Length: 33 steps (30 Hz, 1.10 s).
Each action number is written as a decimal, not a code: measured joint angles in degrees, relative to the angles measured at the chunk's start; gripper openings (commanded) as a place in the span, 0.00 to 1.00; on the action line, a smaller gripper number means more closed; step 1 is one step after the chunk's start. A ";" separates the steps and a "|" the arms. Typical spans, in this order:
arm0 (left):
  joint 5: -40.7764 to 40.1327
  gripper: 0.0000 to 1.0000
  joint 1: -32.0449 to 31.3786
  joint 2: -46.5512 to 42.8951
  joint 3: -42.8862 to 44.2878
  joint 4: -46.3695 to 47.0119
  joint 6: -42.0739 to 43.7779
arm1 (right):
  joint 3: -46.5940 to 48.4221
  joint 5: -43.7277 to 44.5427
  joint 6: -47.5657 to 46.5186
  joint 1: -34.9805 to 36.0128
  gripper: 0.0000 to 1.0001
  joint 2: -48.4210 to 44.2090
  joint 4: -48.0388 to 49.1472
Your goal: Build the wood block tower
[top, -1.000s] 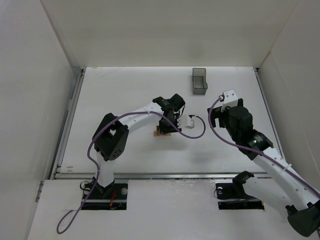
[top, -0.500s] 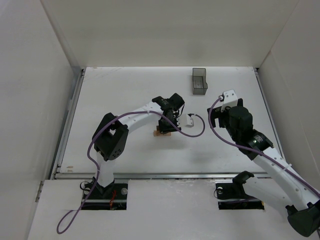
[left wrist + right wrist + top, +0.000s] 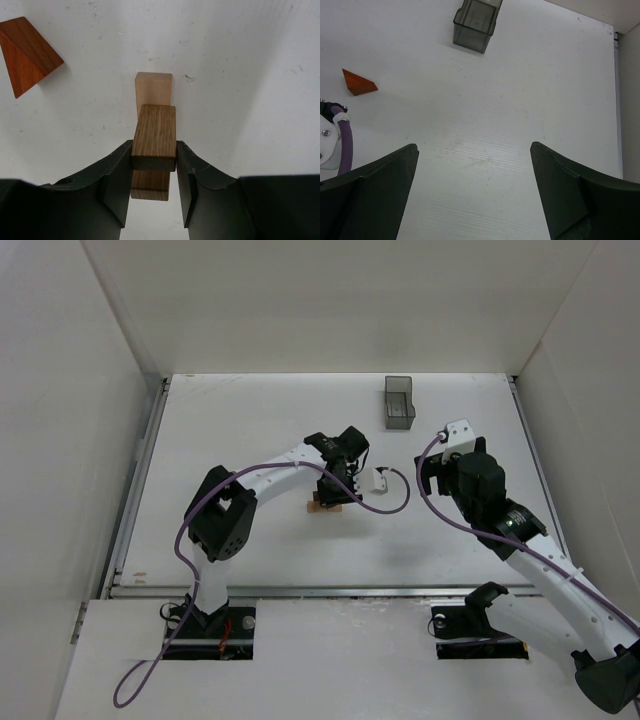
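Left gripper (image 3: 153, 161), wrist view: the two dark fingers (image 3: 116, 185) are closed on a brown block (image 3: 154, 136), gripping its long sides near its near end. The block stands upright between the pads, its grain running away from the camera.

Directly under it, and in line with it, lies a pale block (image 3: 153, 87) flat on the white table (image 3: 240, 75). The far end of the pale block shows beyond the brown one and another brown block shows between the fingers. Whether the brown block touches the pale one or hangs just above it cannot be told.

An orange wedge (image 3: 26, 52) rests on the table to the upper left in this view, well apart from these blocks. In the overhead view the left arm reaches to the middle of the table, its gripper over the blocks.

Right gripper (image 3: 474, 155), wrist view: the jaws are spread wide with nothing between them, above bare table. A dark see-through bin (image 3: 476, 19) stands upright at the far side.
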 measured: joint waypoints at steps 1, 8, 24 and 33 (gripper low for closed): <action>0.00 0.34 0.00 0.00 0.00 0.00 0.00 | 0.00 0.00 0.00 0.00 0.99 0.00 0.00; 0.04 0.34 0.00 0.00 0.17 0.00 0.00 | 0.00 0.00 0.00 0.00 0.99 0.00 0.00; 1.20 0.34 0.00 0.00 1.14 0.33 0.39 | 0.00 0.00 0.00 0.00 0.99 0.00 0.00; 2.89 0.31 0.42 0.00 1.14 -0.94 1.49 | 0.00 0.00 -0.39 0.00 0.99 0.00 0.00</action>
